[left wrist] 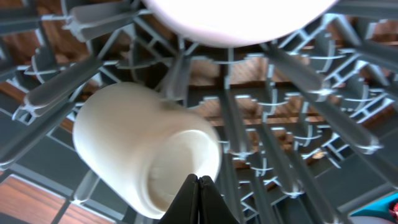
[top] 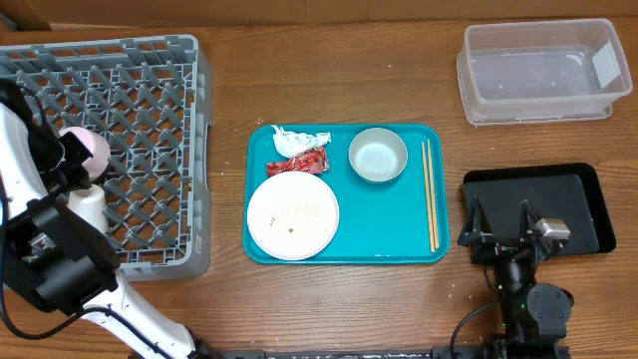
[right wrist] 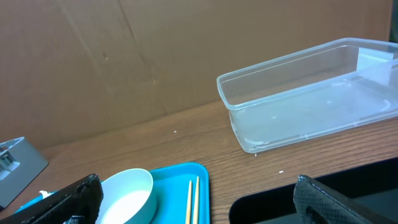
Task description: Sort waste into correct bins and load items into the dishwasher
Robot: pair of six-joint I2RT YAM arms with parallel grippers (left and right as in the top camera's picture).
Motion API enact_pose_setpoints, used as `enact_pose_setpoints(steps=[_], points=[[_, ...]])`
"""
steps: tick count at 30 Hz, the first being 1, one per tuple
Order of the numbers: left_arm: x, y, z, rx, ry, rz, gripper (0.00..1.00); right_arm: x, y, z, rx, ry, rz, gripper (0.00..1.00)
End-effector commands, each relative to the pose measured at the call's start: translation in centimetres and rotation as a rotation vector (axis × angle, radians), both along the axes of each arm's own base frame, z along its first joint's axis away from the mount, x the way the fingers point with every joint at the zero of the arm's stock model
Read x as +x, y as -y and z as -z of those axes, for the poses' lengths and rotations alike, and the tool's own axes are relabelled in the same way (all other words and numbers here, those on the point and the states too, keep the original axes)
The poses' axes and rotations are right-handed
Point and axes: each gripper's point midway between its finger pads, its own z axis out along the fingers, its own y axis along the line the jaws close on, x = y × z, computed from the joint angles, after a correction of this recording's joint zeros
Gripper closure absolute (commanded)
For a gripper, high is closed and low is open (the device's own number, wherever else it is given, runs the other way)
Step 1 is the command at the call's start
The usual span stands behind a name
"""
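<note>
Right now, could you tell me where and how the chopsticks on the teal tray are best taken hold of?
Probably near mid-length, from straight above, with the right gripper, jaws closing across both sticks. The chopsticks lie flat, side by side, beside the right rim of the teal tray, clear of the bowl.

A white cup (top: pixel 88 209) is held in the left gripper over the grey dish rack (top: pixel 150 90), where a pinkish bowl is set; plate (top: pixel 292 214), pale bowl (top: pixel 378 156), chopsticks (top: pixel 430 194), napkin (top: pixel 297 140) and red wrapper (top: pixel 297 164) are laid on the teal tray (top: pixel 344 249)
</note>
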Motion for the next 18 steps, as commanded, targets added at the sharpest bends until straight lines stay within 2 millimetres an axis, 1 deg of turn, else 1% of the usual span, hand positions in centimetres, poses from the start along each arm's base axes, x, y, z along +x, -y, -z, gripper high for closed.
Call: enact_pose_setpoints(steps=[1, 4, 9, 11, 13, 16, 18], points=[[-1.4, -0.8, -0.4, 0.018, -0.014, -0.04, 0.96, 0.0, 0.2, 0.2, -0.004, 0.003, 0.012, 0.0], [-2.2, -1.3, -0.4, 0.025, -0.033, -0.073, 0.96, 0.0, 0.2, 0.2, -0.004, 0.003, 0.012, 0.0], [-4.8, -3.2, -1.1, 0.076, -0.107, -0.199, 0.96, 0.0, 0.2, 0.2, -0.004, 0.003, 0.012, 0.0], [-5.4, -3.7, -1.5, 0.077, -0.115, -0.226, 0.96, 0.0, 0.2, 0.2, -0.004, 0.003, 0.012, 0.0], [-6.1, -4.2, -2.3, 0.075, -0.116, -0.254, 0.96, 0.0, 0.2, 0.2, -0.004, 0.003, 0.012, 0.0], [-7.3, -5.1, -4.3, 0.075, -0.108, -0.315, 0.96, 0.0, 0.2, 0.2, -0.004, 0.003, 0.012, 0.0], [-7.6, -5.7, -5.6, 0.073, -0.079, -0.344, 0.97, 0.0, 0.2, 0.2, -0.004, 0.003, 0.012, 0.0]])
